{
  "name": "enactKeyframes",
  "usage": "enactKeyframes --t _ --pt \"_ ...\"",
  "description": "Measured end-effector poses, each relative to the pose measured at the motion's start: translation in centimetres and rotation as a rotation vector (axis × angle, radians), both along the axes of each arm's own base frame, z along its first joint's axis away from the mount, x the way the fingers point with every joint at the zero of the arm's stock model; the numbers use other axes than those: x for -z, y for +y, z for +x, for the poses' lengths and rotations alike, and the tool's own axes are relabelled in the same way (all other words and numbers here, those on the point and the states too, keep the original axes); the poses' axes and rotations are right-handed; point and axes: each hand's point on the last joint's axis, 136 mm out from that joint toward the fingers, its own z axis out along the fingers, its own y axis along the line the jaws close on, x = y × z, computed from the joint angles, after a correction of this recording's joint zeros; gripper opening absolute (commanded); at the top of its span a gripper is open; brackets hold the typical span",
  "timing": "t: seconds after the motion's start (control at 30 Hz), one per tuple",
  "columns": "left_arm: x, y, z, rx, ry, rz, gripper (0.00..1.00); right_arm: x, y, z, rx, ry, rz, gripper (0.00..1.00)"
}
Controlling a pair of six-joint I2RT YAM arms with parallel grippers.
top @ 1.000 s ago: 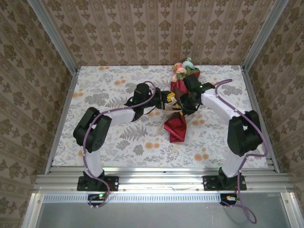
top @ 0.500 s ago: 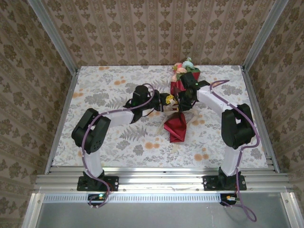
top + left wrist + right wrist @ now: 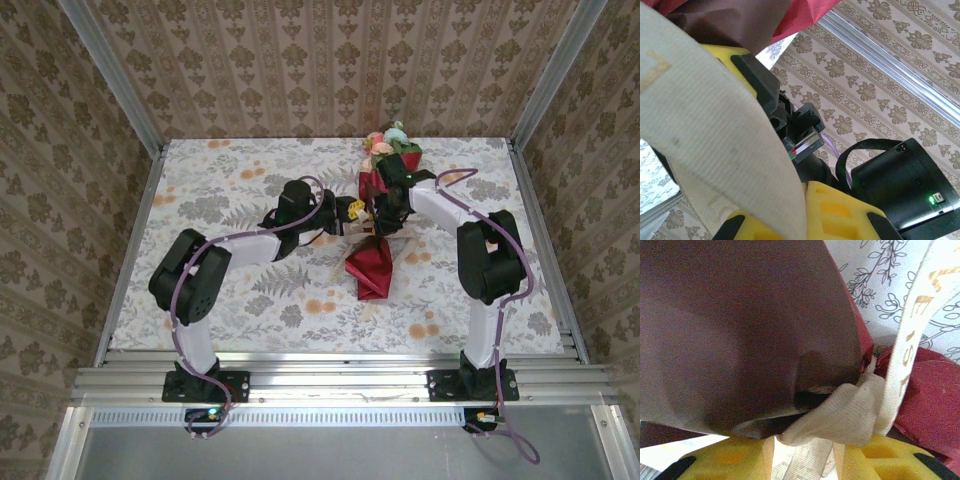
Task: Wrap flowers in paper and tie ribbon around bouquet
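Note:
The bouquet (image 3: 372, 264) lies mid-table as a red paper cone, its narrow end toward me. The flowers (image 3: 386, 146) stick out of its far end. Both grippers meet over the cone's middle, the left gripper (image 3: 354, 214) coming from the left and the right gripper (image 3: 381, 212) from the right. In the left wrist view the broad cream ribbon (image 3: 715, 125) runs down between the yellow fingers of the left gripper (image 3: 802, 202), which is shut on it. In the right wrist view the right gripper (image 3: 802, 452) is part open around a bunched ribbon (image 3: 840, 415) under the maroon paper (image 3: 740, 325).
The flowered tablecloth (image 3: 230, 190) has free room to the left and near the front edge. Patterned walls and metal rails (image 3: 540, 70) enclose the table. The right arm's black wrist (image 3: 895, 185) sits close behind the left gripper.
The right arm has swung inward and its gripper has come down lower over the cone. The left gripper has hardly moved. The bouquet stays in place.

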Motion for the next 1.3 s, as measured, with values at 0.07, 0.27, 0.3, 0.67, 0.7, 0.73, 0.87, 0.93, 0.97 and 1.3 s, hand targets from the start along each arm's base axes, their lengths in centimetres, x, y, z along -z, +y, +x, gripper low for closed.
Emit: enactKeyframes --t 0.07,0.27,0.3,0.67,0.7,0.73,0.87,0.93,0.97,1.3 --pt "0.0 0.1 -0.1 0.0 0.0 0.0 0.0 -0.2 0.0 0.2 0.001 -0.007 -0.001 0.35" --pt "-0.4 0.1 -0.1 -0.003 -0.008 -0.006 0.0 -0.4 -0.2 0.9 0.011 -0.035 -0.01 0.23" --pt "-0.3 0.1 -0.1 -0.003 -0.008 -0.005 0.0 -0.4 -0.2 0.9 0.012 -0.036 -0.012 0.18" --pt "0.3 0.3 -0.3 -0.008 0.0 0.002 0.0 -0.5 -0.3 0.8 0.02 -0.073 -0.001 0.0" --pt "0.3 0.4 -0.3 -0.009 0.0 0.002 0.0 -0.8 -0.4 0.6 0.02 -0.083 0.003 0.0" --pt "0.4 0.4 -0.3 -0.01 0.0 0.003 0.0 -1.2 -0.4 0.5 0.02 -0.094 0.007 0.0" --pt "0.5 0.4 -0.3 -0.01 0.0 0.003 0.0 -2.4 -0.4 -0.2 0.022 -0.133 0.042 0.0" --pt "0.5 0.4 -0.3 -0.01 0.0 0.003 0.0 -2.6 -0.4 -0.6 0.024 -0.142 0.066 0.0" --pt "0.5 0.4 -0.3 -0.01 0.0 0.003 0.0 -2.6 -0.4 -0.8 0.025 -0.145 0.073 0.0" --pt "2.4 1.0 0.2 -0.024 0.035 0.031 0.15 -2.0 -0.6 -1.3 0.018 -0.205 0.165 0.0"
